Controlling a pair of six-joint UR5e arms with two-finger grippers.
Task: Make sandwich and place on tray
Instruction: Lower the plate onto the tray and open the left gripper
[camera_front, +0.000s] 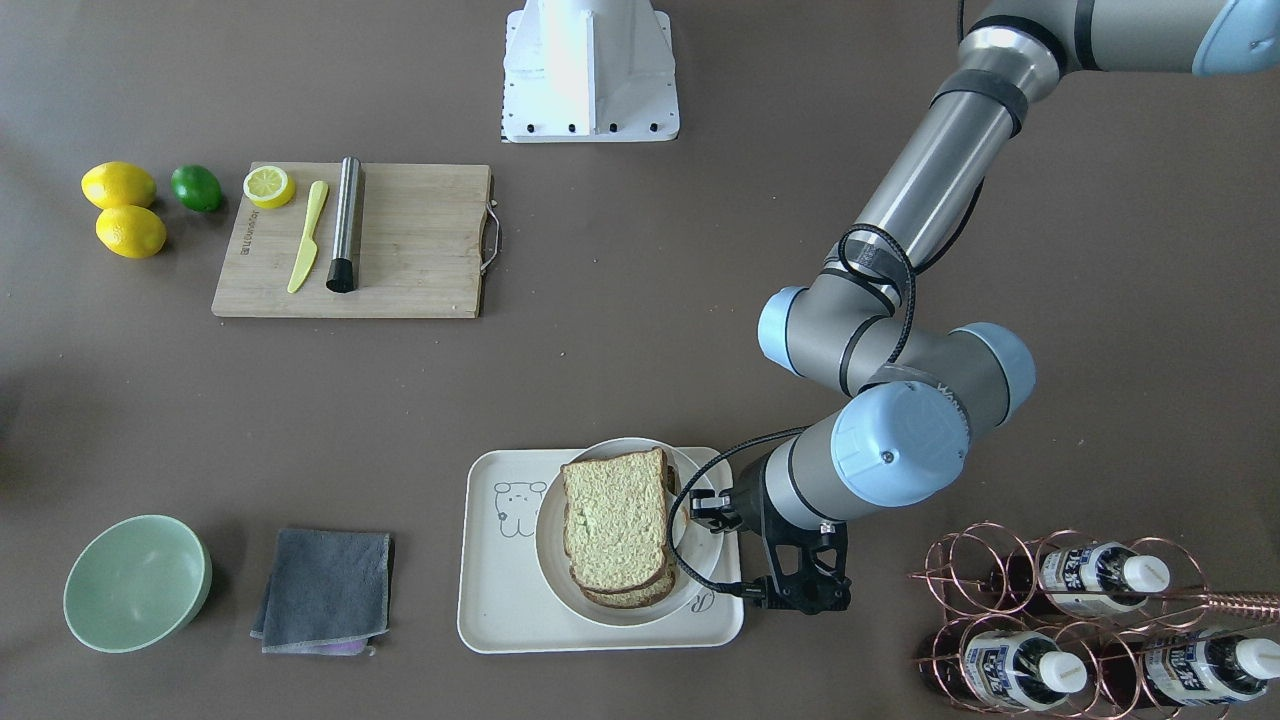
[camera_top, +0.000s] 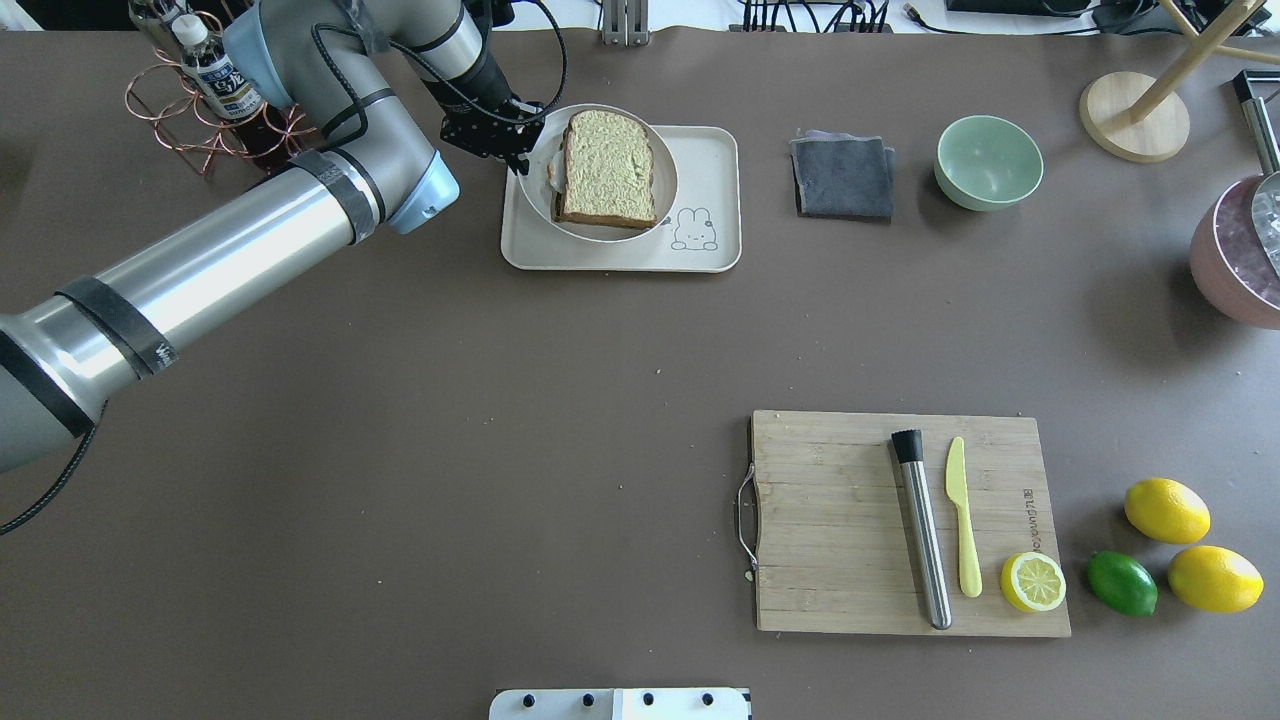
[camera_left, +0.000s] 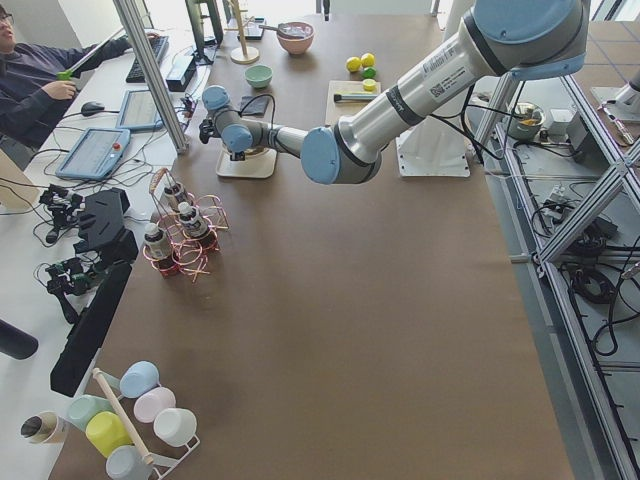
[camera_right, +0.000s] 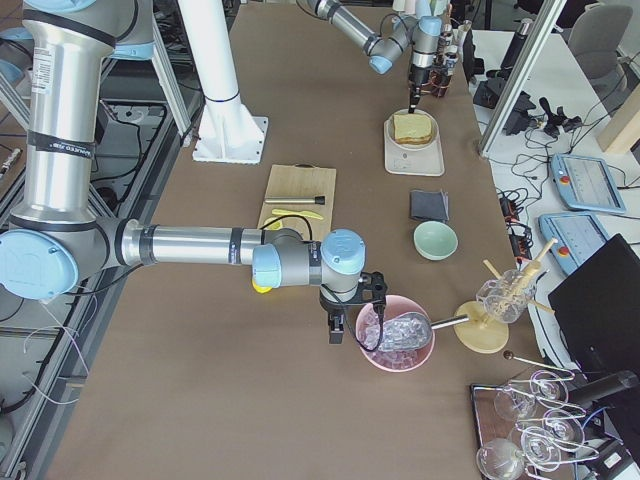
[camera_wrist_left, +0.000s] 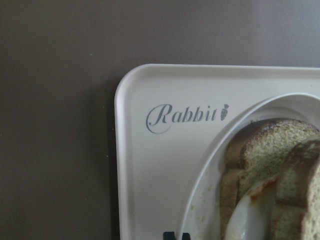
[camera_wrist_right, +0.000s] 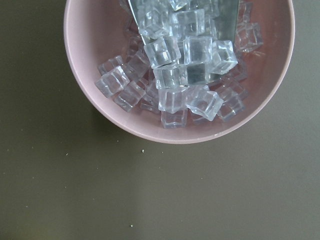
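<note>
Near the middle the left gripper (camera_top: 520, 158) stands at the edge of the round white plate (camera_top: 668, 165). Its fingertips (camera_wrist_left: 170, 236) are drawn close together at the rim, so it appears to be pinching the plate; whether the plate rests flat or hangs just clear of the tray (camera_top: 712, 180) I cannot tell. The sandwich (camera_top: 605, 168) lies on that plate, over the tray, with the egg (camera_wrist_left: 247, 220) bulging out between the slices on the gripper's side. The chief risk, I judge, is a pull-away before the jaws part: the plate would drag or tip, and the loosely stacked top slice could slide off the slick egg. A one-sided release could also leave the plate propped on the tray's raised rim, free to rock. Far right, the right gripper (camera_right: 345, 325) hangs by the pink bowl (camera_right: 398, 345) on the tabletop (camera_top: 500, 450); it is open
</note>
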